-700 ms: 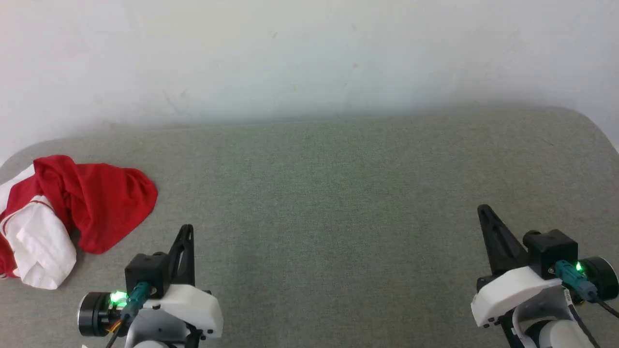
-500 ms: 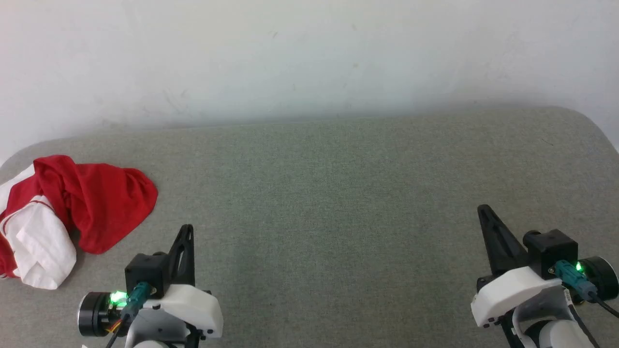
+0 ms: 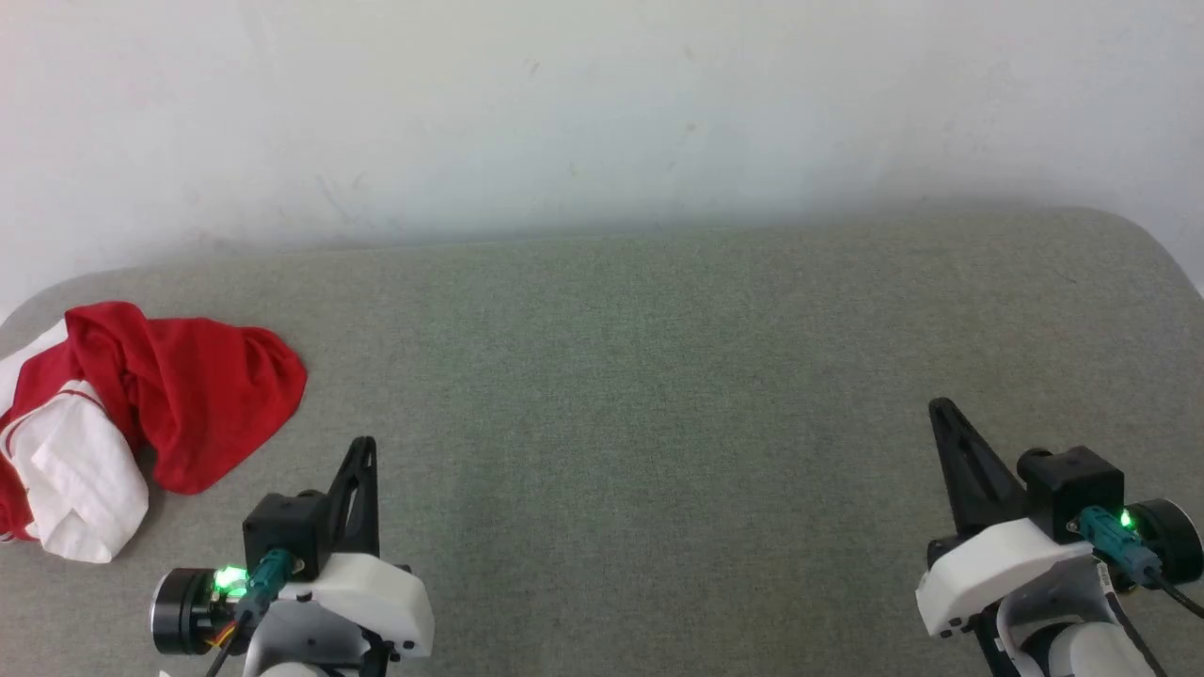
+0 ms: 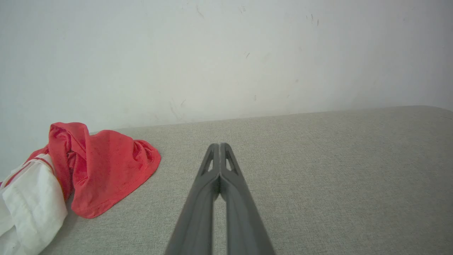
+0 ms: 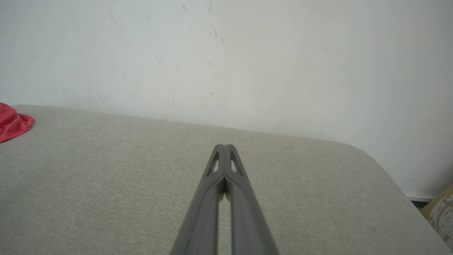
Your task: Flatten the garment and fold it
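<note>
The garment (image 3: 160, 404) lies crumpled in a heap at the far left of the grey-green padded surface (image 3: 640, 376), red cloth bunched over a white sleeve with red trim. The left wrist view shows the garment (image 4: 99, 173) to the left of my fingers. My left gripper (image 3: 365, 444) is shut and empty, just right of and nearer than the heap, not touching it. My right gripper (image 3: 938, 406) is shut and empty far to the right. In the left wrist view the left gripper (image 4: 220, 146) has its tips pressed together; the right gripper (image 5: 224, 146) looks the same, with a red edge of the garment (image 5: 12, 122) at far left.
A white wall (image 3: 602, 113) rises right behind the padded surface. The surface has rounded corners at the back left and back right (image 3: 1143, 235). A patterned box (image 5: 442, 212) sits on the floor past the right edge.
</note>
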`<state>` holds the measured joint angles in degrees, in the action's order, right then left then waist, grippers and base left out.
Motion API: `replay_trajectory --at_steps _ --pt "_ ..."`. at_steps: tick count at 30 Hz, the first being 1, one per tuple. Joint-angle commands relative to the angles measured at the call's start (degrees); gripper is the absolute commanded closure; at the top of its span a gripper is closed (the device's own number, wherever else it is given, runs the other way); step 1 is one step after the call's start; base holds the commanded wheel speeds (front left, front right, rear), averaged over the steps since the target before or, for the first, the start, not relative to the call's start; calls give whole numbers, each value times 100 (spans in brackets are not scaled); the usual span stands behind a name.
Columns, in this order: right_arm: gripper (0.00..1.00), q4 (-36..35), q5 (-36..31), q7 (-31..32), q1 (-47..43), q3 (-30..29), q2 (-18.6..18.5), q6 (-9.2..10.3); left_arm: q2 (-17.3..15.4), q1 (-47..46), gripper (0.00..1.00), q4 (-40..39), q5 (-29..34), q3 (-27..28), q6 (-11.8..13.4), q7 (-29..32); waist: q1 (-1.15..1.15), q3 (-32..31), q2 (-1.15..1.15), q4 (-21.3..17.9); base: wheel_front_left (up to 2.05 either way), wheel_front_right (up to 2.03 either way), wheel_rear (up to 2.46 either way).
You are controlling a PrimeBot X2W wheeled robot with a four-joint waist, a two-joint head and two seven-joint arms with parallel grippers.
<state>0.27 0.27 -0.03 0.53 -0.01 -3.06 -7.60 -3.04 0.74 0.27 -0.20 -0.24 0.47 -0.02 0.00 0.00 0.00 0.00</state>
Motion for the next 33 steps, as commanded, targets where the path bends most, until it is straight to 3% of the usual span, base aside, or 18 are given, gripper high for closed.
replay_trajectory --at_steps 1,8,9,33 --pt "100 -27 -27 3 -53 1 18 11 16 -74 100 -27 20 24 -47 2 0 0 0 0 0 0 0" --pt "100 -27 -27 3 -53 1 18 11 16 -74 100 -27 20 24 -47 2 0 0 0 0 0 0 0" --pt "0 -1 0 0 0 0 0 0 0 0 0 0 0 0 0 0 0 0 0 0 0 0 0" --pt "0 89 224 -229 -12 -293 -1 2 1 55 0 28 -172 39 -101 -229 0 15 0 8 0 0 0"
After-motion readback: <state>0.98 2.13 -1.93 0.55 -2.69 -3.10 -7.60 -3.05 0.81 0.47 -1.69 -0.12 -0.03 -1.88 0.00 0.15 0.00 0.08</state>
